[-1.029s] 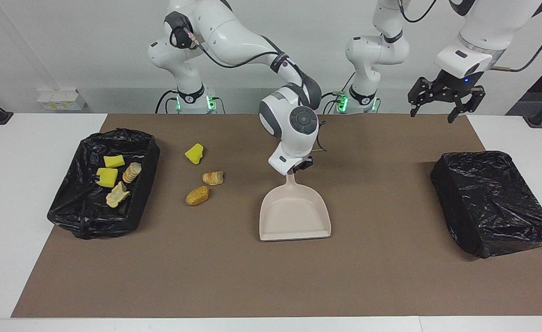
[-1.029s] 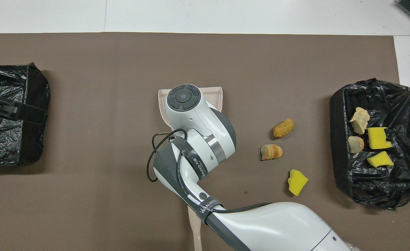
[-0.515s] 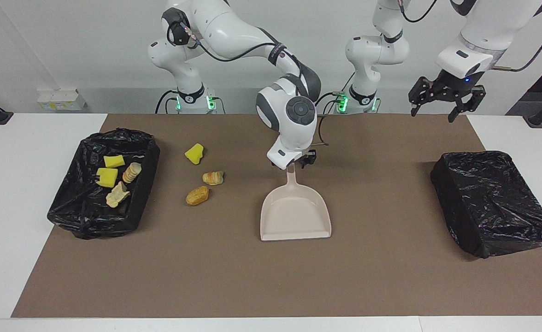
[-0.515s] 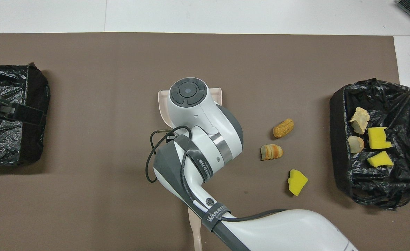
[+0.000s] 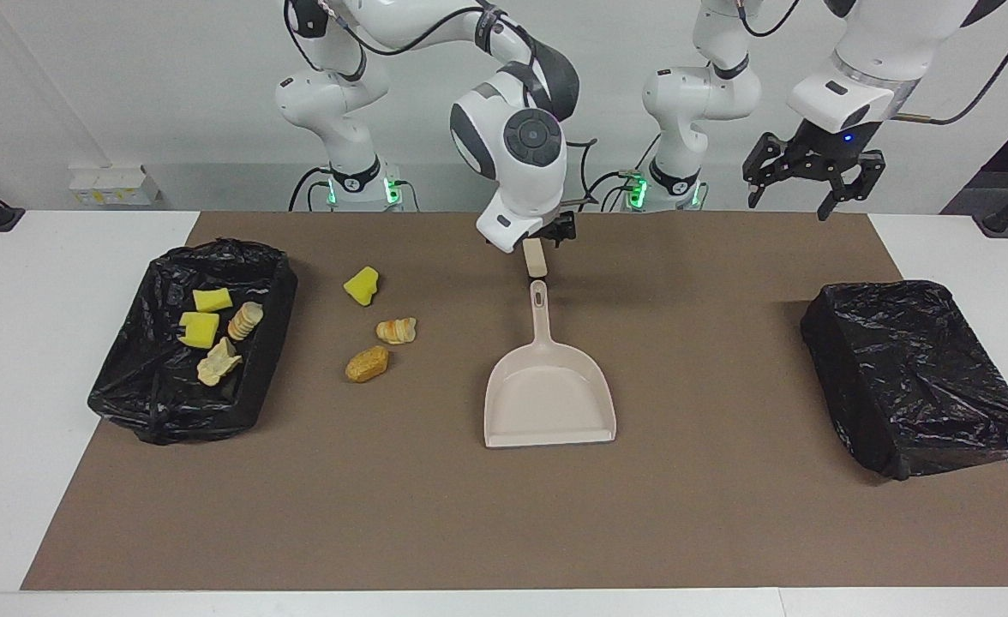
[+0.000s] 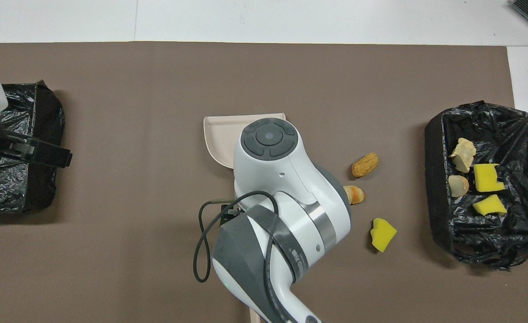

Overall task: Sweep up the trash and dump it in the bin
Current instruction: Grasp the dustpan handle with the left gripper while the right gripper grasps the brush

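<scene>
Dustpan set down, three pieces not yet swept.

At the right arm's end, the bin (image 5: 274, 283) holds four pieces of trash (image 5: 200, 329). Three more lie on the mat (image 5: 727, 514) just beside it: a sponge chunk (image 5: 361, 285) and two bread bits (image 5: 396, 330). The dustpan (image 5: 547, 398) lies flat mid-mat, mouth away from the robots, with nothing gripping it. The right gripper (image 5: 555, 233) hangs above its handle end, clear of it, and whether it is released or clenched cannot be told. A beige stub under it is likely the brush (image 5: 536, 257). The left gripper (image 5: 804, 176) waits spread and empty, above the left arm's end. A second bin (image 5: 915, 368) sits there. The next move probably calls for taking the brush and sweeping the loose pieces into the pan.
</scene>
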Robot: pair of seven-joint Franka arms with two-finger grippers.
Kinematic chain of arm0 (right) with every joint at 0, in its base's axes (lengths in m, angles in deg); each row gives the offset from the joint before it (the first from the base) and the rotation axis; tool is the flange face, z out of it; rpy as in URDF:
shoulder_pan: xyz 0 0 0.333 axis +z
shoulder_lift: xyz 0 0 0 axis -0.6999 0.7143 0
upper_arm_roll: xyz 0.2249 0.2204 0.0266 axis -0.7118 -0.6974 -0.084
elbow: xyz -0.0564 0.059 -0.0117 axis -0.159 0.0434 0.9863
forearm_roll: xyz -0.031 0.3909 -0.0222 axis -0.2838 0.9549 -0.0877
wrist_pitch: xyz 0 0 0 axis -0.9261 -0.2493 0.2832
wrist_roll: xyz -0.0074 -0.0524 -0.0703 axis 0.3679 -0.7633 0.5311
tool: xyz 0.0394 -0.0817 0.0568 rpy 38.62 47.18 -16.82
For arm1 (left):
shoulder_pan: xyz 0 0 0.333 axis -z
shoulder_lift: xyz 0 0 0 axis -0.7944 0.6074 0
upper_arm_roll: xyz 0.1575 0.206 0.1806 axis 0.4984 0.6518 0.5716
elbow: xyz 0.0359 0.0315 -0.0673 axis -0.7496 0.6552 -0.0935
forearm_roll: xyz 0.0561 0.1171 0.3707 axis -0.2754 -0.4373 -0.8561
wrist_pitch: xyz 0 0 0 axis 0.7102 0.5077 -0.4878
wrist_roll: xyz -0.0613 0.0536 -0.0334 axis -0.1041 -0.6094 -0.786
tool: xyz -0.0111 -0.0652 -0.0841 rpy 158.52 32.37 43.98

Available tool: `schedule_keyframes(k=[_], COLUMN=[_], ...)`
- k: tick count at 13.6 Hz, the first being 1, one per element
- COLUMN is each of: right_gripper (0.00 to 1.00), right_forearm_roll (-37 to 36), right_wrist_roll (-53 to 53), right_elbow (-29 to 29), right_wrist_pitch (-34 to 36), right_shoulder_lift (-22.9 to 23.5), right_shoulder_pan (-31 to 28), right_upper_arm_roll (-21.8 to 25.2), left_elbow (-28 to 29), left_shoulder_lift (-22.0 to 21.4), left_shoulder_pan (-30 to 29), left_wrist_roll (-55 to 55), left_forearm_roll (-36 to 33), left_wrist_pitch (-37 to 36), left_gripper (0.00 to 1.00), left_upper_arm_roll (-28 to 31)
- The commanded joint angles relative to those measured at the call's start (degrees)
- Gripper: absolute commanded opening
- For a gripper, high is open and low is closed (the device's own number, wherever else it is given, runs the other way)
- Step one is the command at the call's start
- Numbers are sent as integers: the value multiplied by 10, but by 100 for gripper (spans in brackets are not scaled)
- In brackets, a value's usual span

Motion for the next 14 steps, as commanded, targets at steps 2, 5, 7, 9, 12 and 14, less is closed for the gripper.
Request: schedule_keyframes(k=[2, 5, 7, 9, 12, 14], right_gripper=[100, 100, 100, 100, 100, 100], right_forearm_roll=[27, 63, 66, 67, 67, 84], right_wrist_roll=[12, 24, 44, 51, 100, 106], right_elbow=[211, 329, 358, 370, 399, 424], right_wrist_pitch=[-90, -171, -176, -187, -268, -307], right_shoulder_lift=[-126, -194, -205, -198, -178, -177], right_shoulder_pan=[45, 84, 94, 119, 170, 189], right_upper_arm_roll=[-3, -3, -3, -3, -3, -3], left_elbow=[76, 171, 227, 256, 256, 255], left_shoulder_lift=[-15, -14, -11, 17, 100, 135], left_shoulder_pan=[-4, -5, -5, -4, -3, 20], left_wrist_roll=[-75, -188, -236, -283, -363, -372], left_forearm_roll=[-5, -4, -3, -3, -10, -19], left_wrist_pitch=[77, 177, 239, 303, 397, 418], left_gripper=[100, 100, 100, 100, 100, 100], left_upper_arm_roll=[-66, -142, -185, -212, -249, -250])
